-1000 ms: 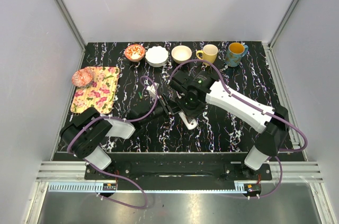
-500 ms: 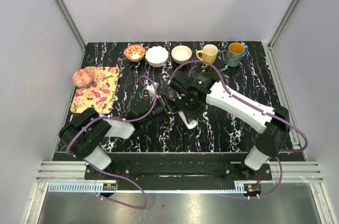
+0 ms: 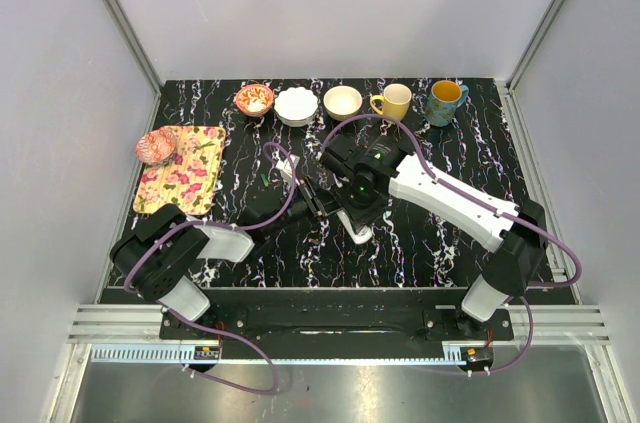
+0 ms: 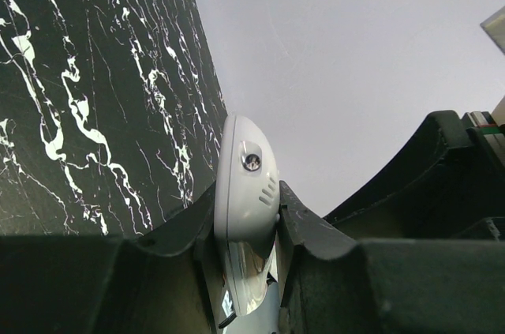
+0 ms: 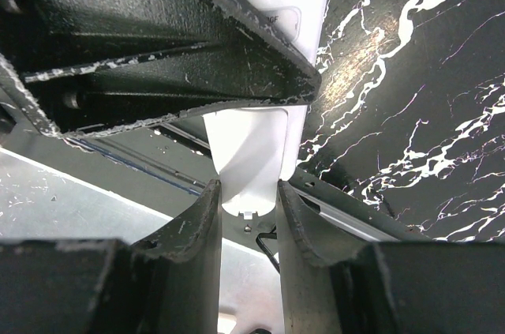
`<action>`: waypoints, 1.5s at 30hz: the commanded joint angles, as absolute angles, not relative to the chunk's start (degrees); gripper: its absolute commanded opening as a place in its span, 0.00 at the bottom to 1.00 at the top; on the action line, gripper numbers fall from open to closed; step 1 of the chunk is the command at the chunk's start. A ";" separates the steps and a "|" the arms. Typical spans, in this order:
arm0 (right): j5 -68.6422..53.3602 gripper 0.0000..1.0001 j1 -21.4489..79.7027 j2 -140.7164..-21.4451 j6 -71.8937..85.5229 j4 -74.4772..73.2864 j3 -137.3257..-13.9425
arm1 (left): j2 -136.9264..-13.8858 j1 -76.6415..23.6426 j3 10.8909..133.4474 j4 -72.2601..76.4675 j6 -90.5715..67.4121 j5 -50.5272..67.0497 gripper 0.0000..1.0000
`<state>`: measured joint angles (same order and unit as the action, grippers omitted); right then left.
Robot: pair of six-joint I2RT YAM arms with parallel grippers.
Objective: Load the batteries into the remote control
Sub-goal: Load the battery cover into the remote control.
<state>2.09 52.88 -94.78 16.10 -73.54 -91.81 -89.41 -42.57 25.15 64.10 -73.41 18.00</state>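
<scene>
The white remote control is held between both grippers at the table's middle. My left gripper is shut on it. In the left wrist view the remote's rounded end with a small screw stands up between the closed fingers, and the gripper clamps it from both sides. My right gripper is shut on the remote's other end, both fingers touching its sides; it shows in the right wrist view. The batteries cannot be made out. A small white tab lies just left of the grippers.
Along the back edge stand a red patterned bowl, a white bowl, a cream bowl, a yellow mug and a blue mug. A floral cloth and a pink object lie at the left.
</scene>
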 commanded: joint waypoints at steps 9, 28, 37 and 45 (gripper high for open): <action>3.43 0.00 53.35 -93.95 15.38 -74.00 -93.78 | -86.75 -42.98 26.54 75.41 -73.39 22.32 0.00; 5.80 0.00 53.35 -93.96 14.77 -75.06 -94.75 | -87.80 -43.59 26.89 79.71 -75.58 27.33 0.00; 7.12 0.00 53.09 -94.04 14.94 -74.36 -95.01 | -90.52 -44.03 27.07 86.13 -80.06 28.13 0.00; 7.12 0.00 52.65 -93.78 14.94 -73.39 -94.13 | -90.88 -44.82 27.86 89.21 -82.35 28.39 0.00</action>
<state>2.35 53.52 -94.78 16.05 -76.36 -92.99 -91.35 -42.85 25.17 69.01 -78.78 22.13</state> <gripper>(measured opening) 0.338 0.297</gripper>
